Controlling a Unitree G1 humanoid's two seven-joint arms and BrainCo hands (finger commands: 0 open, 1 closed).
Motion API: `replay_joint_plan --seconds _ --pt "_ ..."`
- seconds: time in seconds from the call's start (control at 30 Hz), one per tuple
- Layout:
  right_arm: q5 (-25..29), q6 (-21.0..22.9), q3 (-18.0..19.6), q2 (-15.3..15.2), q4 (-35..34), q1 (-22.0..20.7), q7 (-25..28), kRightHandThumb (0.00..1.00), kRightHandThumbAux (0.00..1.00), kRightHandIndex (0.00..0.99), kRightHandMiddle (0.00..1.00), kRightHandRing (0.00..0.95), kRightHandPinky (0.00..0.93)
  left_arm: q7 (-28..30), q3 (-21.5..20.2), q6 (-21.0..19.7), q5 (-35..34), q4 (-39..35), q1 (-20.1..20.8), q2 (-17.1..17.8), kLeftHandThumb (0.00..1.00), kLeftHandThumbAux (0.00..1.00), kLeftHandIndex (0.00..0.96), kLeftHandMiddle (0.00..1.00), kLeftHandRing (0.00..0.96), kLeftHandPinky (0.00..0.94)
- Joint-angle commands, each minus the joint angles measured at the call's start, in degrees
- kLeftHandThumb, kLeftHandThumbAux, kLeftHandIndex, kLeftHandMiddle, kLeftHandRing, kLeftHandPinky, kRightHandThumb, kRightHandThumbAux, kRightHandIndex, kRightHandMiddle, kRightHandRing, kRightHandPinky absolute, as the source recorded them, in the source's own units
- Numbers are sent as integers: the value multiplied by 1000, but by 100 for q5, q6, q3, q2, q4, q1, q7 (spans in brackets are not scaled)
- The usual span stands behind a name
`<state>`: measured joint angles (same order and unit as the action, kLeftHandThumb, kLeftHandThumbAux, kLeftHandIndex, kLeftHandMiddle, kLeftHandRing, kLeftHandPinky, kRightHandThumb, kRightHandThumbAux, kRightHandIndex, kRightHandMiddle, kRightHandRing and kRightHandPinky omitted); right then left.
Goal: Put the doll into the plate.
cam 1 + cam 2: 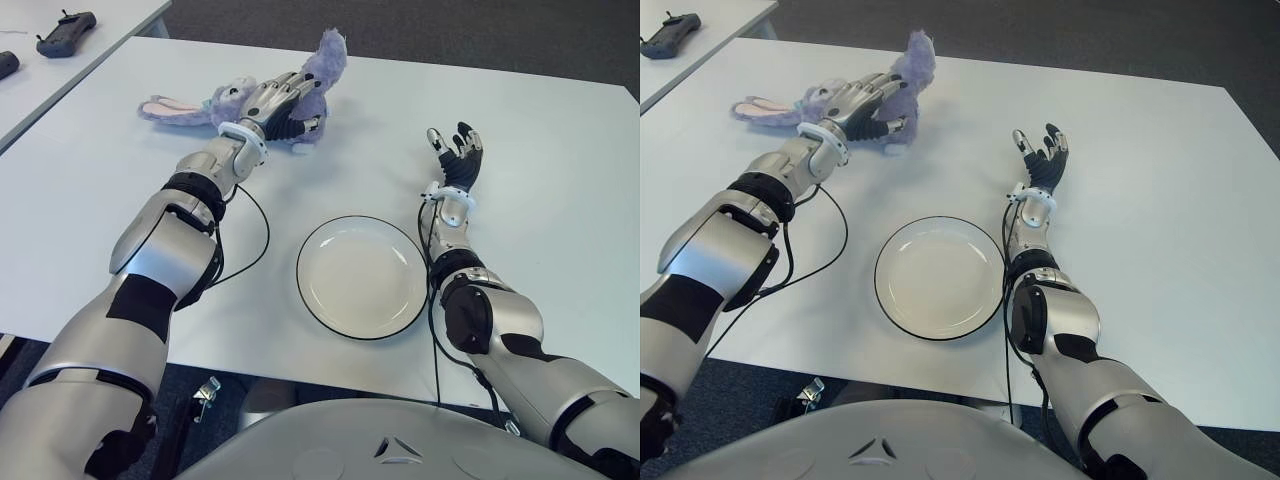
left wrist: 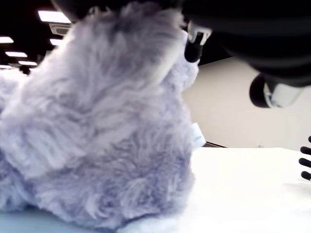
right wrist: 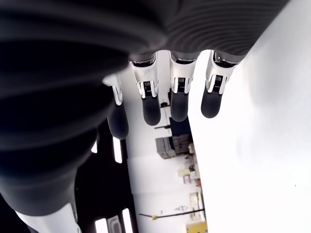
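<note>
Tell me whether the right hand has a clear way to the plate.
Probably yes. The right hand shows open and empty beyond the plate, with only bare table between them. The left hand is off at the doll.

Doll (image 1: 235, 100): fluffy lavender-grey plush rabbit, lying on its side on the white surface (image 1: 560, 180), upper left of the frame. Long ears with pink lining stretch out flat to the left; one fuzzy limb sticks up at its right end. Left hand (image 1: 283, 100) lies over its middle, covering part of the body. Plate (image 1: 362, 277): round, white, thin dark rim, flat, empty, lower centre, well apart from the doll.
</note>
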<state>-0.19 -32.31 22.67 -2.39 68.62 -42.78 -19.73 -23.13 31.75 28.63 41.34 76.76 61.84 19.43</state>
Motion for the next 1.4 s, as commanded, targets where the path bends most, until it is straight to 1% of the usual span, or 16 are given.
replay_joint_plan --seconds 0.03,0.17,0.37,0.6,0.73,0.9,0.97,1.13,1.4 --pt "76 814 72 391 938 1672 -66 49 770 200 144 103 113 53 -95 -155 -77 89 -400 -36 454 252 0 0 36 121" --pt "54 816 47 377 939 1677 -72 41 771 200 148 107 115 -92 -26 -168 2 85 -421 -20 436 254 0 0 32 112" --pt "60 818 42 365 938 1681 -48 42 768 194 141 101 113 -250 113 -230 153 90 -432 5 406 251 0 0 37 130" --pt "60 836 40 358 939 1683 -42 42 756 181 141 103 116 -287 199 -275 213 96 -432 30 406 254 0 0 34 123" --pt "51 822 32 355 938 1689 -48 46 772 193 144 105 116 -340 238 -302 247 101 -441 46 402 254 0 0 32 126" --pt "42 821 24 352 937 1693 -48 48 778 196 143 103 114 -383 267 -335 259 108 -457 65 404 250 0 0 29 102" --pt "43 823 25 351 937 1692 -39 52 772 191 141 102 118 -390 264 -341 251 112 -461 80 428 252 0 0 39 136" --pt "50 831 32 349 936 1687 -26 54 762 177 138 101 114 -409 261 -365 239 117 -465 90 427 246 0 0 38 126" --pt "36 841 18 340 936 1684 -31 47 763 182 122 85 98 -371 227 -461 200 135 -482 107 420 244 0 0 49 157"
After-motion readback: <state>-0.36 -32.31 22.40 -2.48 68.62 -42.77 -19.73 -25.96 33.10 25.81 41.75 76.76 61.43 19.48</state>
